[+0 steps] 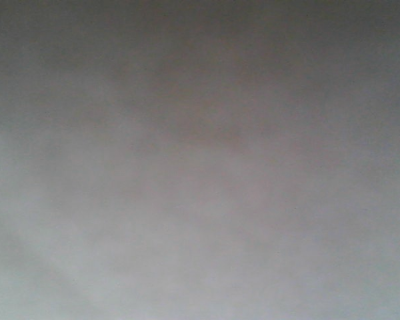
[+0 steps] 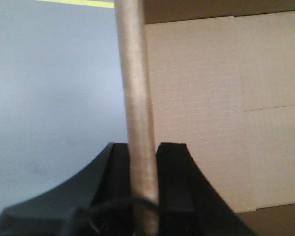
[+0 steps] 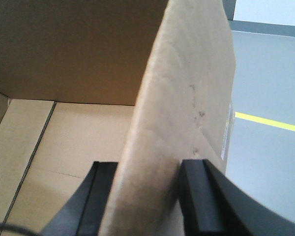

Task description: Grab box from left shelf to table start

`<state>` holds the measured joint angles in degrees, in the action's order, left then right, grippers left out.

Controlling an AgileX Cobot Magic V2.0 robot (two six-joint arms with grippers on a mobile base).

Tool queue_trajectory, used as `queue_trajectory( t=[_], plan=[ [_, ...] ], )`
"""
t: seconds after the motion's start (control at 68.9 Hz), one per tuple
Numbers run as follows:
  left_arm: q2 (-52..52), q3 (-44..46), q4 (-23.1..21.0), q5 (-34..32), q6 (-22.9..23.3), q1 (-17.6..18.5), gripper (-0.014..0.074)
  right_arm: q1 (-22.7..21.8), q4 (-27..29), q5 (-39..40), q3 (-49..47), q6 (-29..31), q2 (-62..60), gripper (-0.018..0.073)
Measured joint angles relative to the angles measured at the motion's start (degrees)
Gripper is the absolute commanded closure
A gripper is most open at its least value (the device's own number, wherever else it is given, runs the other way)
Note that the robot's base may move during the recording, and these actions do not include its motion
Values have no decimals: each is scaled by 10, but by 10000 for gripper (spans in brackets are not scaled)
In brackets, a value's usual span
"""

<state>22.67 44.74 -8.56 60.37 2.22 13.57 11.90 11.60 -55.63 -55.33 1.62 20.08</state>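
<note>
black fingers (image 2: 119, 169) of the left gripper (image 2: 143, 158) are pressed together on a side wall of the box (image 2: 201, 98), seen edge-on as a thin upright strip. it is plain tan corrugated cardboard, faintly ribbed, open at the top, with a flap seam across its inner bottom. the right gripper (image 3: 148, 174) is clamped on the opposite wall (image 3: 187, 93), which bears a few small dark specks. the box hangs between the two grippers over grey floor (image 2: 49, 88) with a yellow line (image 3: 268, 121). the front view is a grey blur, so i cannot tell where shelf or table stand.
</note>
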Motion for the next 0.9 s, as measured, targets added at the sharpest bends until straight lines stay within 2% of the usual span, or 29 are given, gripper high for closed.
queue_trajectory(
  t=[0.899],
  plan=[
    [0,0,0,0,0,0,696,0,0,0,0,0,0,501]
  ],
)
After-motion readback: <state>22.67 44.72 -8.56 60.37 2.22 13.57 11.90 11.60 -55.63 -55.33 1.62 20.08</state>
